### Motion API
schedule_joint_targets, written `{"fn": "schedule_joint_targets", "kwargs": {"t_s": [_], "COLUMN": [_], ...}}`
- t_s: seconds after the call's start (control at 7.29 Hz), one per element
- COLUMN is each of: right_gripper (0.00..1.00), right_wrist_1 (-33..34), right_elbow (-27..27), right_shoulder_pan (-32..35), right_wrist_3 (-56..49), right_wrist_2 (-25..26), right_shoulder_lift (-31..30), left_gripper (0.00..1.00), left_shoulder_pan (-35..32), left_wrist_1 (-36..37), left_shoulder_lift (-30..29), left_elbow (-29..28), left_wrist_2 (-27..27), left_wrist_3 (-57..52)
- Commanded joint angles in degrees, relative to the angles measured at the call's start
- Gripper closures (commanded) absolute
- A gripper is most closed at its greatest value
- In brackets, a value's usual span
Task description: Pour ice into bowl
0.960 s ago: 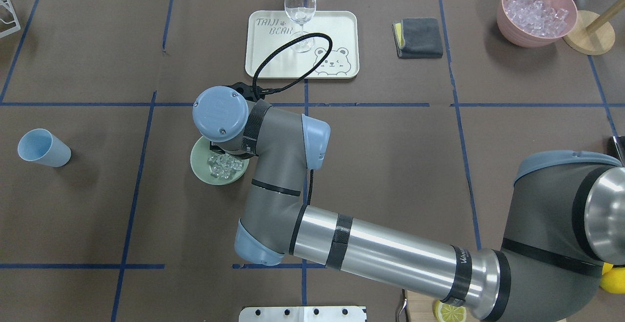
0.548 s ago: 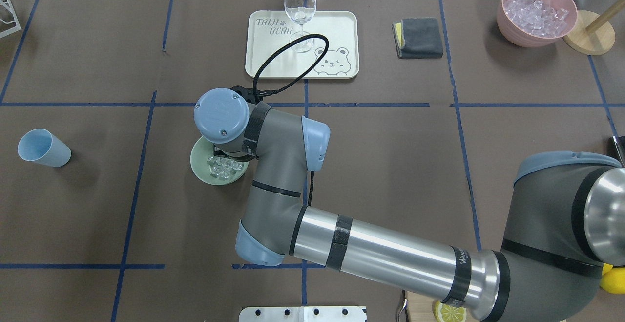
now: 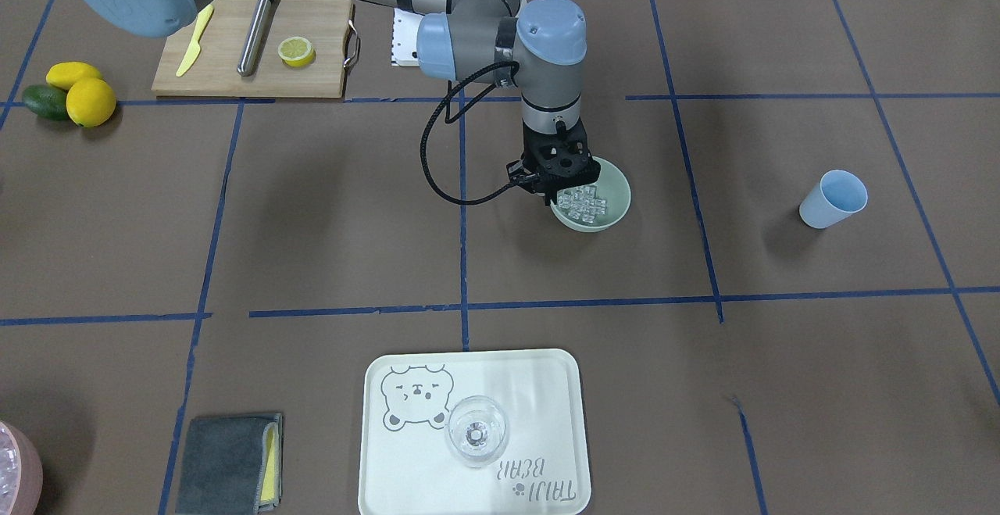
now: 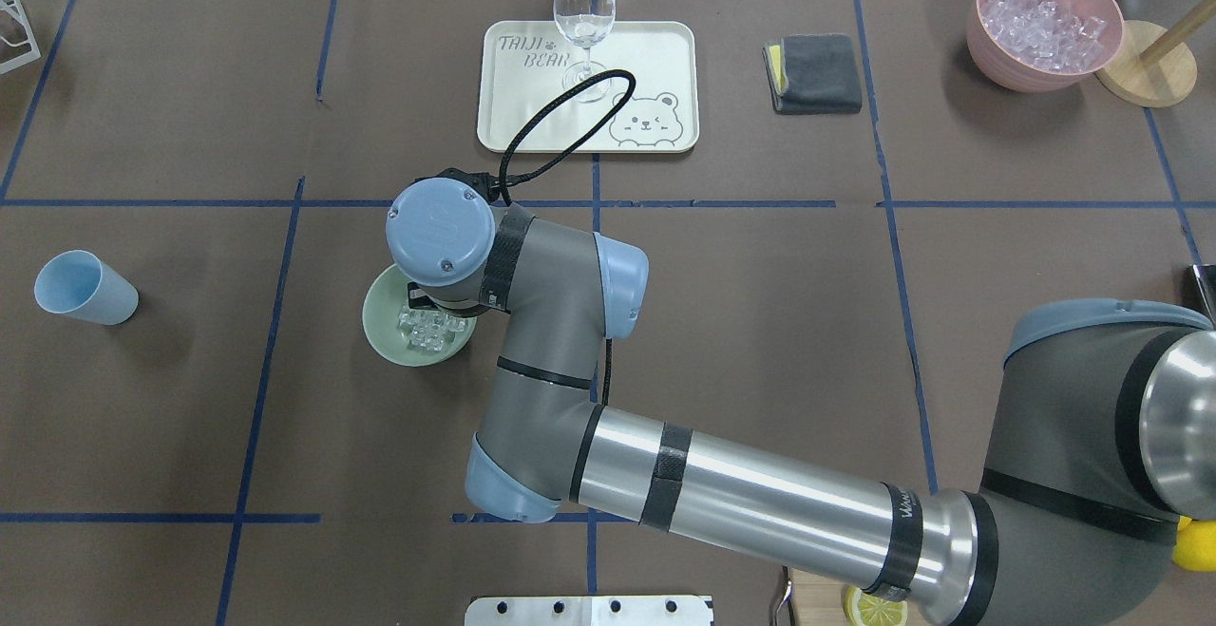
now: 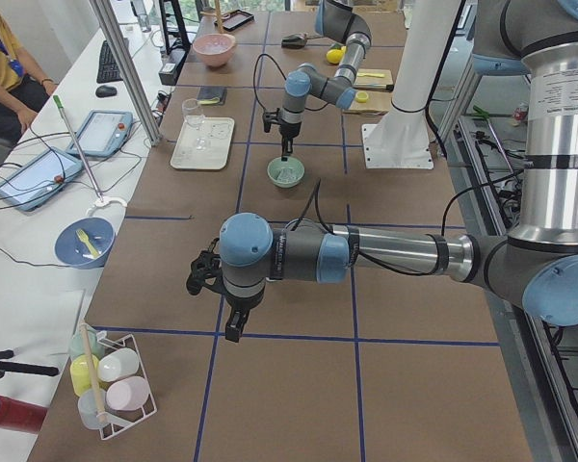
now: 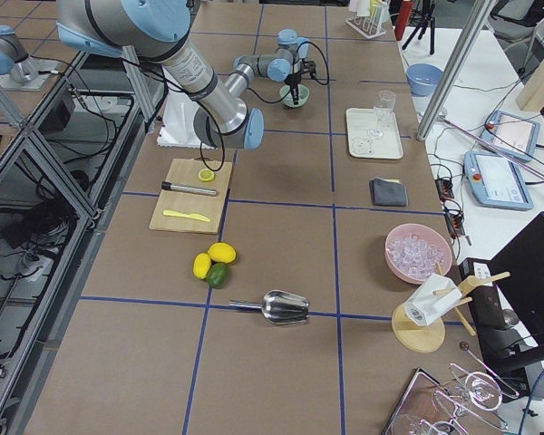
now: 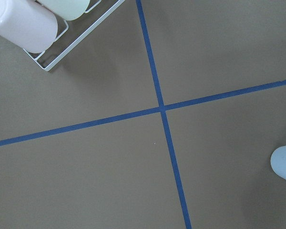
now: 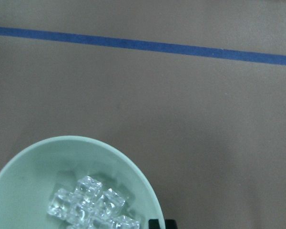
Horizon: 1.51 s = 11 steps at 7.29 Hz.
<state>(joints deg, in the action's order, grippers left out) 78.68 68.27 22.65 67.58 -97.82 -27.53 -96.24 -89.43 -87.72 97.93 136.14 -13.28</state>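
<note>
The pale sage-green bowl (image 4: 385, 322) stands left of the table's middle and holds the ice (image 4: 432, 330), a small heap of clear cubes. It also shows in the front view (image 3: 617, 194) and the right wrist view (image 8: 38, 167). My right gripper (image 3: 551, 191) points down at the bowl's rim and looks shut on it. One black fingertip (image 8: 157, 223) shows right at the rim. My left gripper (image 5: 231, 325) shows only in the left side view, high over bare table. I cannot tell if it is open. A light blue cup (image 4: 85, 287) stands far left.
A cream tray (image 4: 655, 56) with a clear glass (image 4: 583, 13) is at the back centre. A grey cloth (image 4: 812, 73) and a pink bowl of ice (image 4: 1043, 23) are back right. A cutting board (image 3: 250, 46) and lemons (image 3: 78, 93) are near the robot's base.
The right wrist has shifted a little to the right and tilted. The bowl with the ice has slid slightly to the left. The cup has not moved.
</note>
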Motion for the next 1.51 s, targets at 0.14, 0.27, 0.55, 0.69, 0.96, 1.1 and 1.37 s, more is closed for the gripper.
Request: {"fn": "schedule_joint_targets", "kwargs": {"t_s": [0.14, 0.27, 0.55, 0.69, 0.96, 1.1, 1.37], "right_gripper": [1.00, 1.00, 1.00, 1.00, 1.00, 1.00, 1.00], "right_wrist_1": [2.9, 5.9, 6.9, 6.9, 6.0, 6.0, -5.0], "right_elbow": [9.4, 15.5, 26.9, 32.1, 37.8, 38.4, 38.4], "right_shoulder_pan": [5.3, 8.3, 15.2, 20.1, 26.0, 28.0, 31.4], "right_wrist_3": [0.2, 0.2, -2.4, -9.3, -16.0, -17.3, -22.3], "right_wrist_2": [-7.3, -11.7, -17.5, -23.0, -25.9, -27.2, -27.4], "right_shoulder_lift": [-2.5, -6.9, -19.7, -26.5, -39.8, -44.5, -57.4], "left_gripper": [0.00, 0.00, 0.00, 0.00, 0.00, 0.00, 0.00], "left_shoulder_pan": [0.0, 0.0, 0.0, 0.0, 0.0, 0.0, 0.0], "left_wrist_1": [-0.1, 0.0, 0.0, -0.1, -0.1, -0.1, -0.1], "left_shoulder_lift": [0.1, 0.1, 0.1, 0.1, 0.1, 0.1, 0.1], "left_elbow": [-0.1, -0.2, -0.5, -0.5, -0.5, -0.5, -0.5], "left_wrist_2": [0.0, 0.0, 0.0, 0.0, 0.0, 0.0, 0.0], "left_wrist_3": [-0.1, -0.2, -0.3, -0.3, -0.3, -0.3, -0.4]}}
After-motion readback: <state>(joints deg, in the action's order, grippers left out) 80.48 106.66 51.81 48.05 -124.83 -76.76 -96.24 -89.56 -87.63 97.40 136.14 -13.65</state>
